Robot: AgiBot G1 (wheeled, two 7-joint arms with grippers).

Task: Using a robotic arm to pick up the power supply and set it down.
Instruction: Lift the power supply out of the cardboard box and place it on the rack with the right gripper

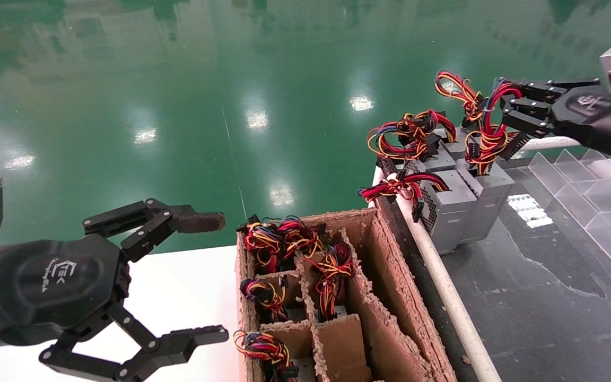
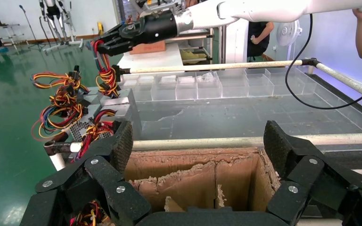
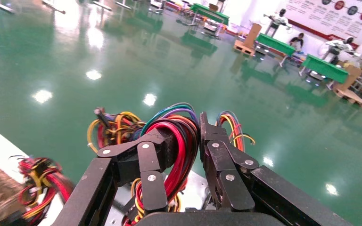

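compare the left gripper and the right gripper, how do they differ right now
The left gripper is spread wide and empty beside the cardboard box; the right gripper is closed on the power supply wire loops over the dark table. Both are black two-finger linkage grippers with a white logo.

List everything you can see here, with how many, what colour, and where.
power supply: one, grey box, red-blue wire loops, on the dark table, wires pinched by the right gripper
other power supplies: at least two, grey, beside it
cardboard box: one, brown, divided, holding more wired units, below centre
clear trays: several, right of table
white surface: left of box
left gripper: black, open, over white surface
right gripper: black, shut on wires
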